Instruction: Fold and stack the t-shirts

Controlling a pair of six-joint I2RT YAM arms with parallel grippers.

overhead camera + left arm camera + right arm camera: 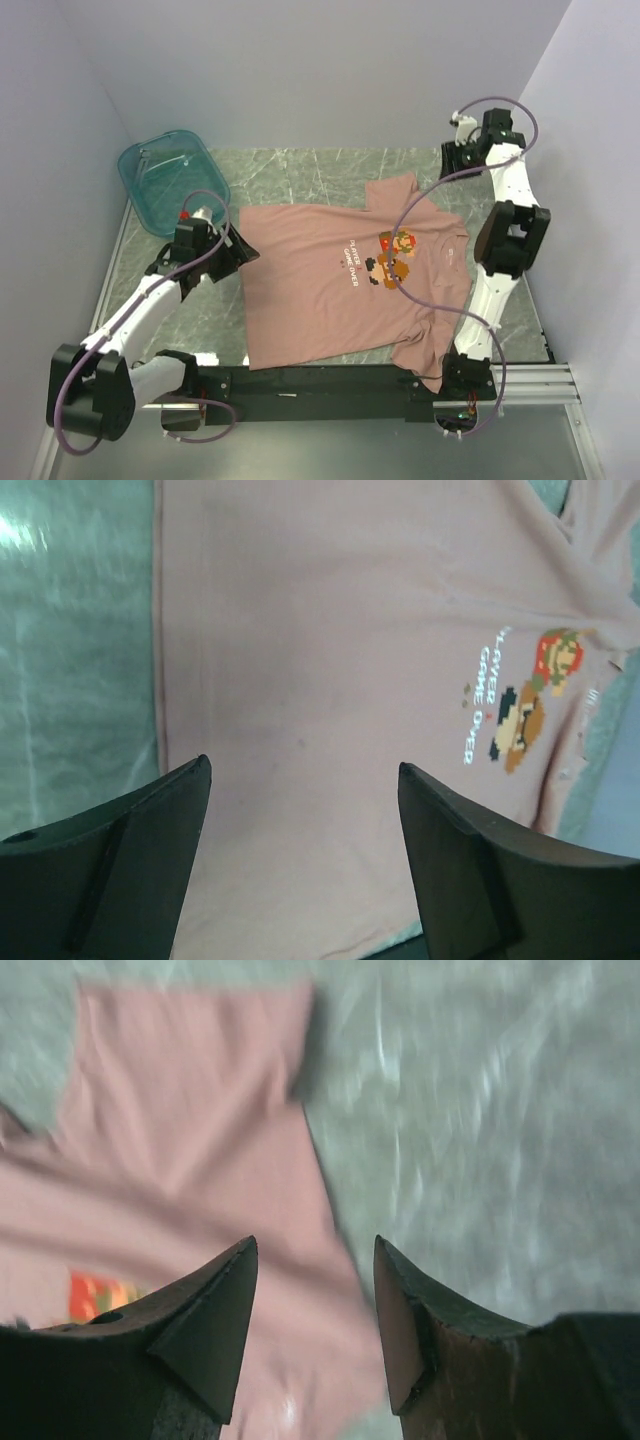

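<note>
Shirt spread on counter; left gripper wide open, empty; right gripper part open, empty. Both should pinch edges cleanly before folding.

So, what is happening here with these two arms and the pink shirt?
Two robot arms are working on a pink t-shirt. It lies spread flat on the table, print side up, and is not folded yet. The left claw is open above the hem side of the shirt and holds nothing. The right claw, also open and empty, is over the far side near one sleeve; that view is blurred. A teal tub stands in the far left corner, apart from the shirt.
</note>
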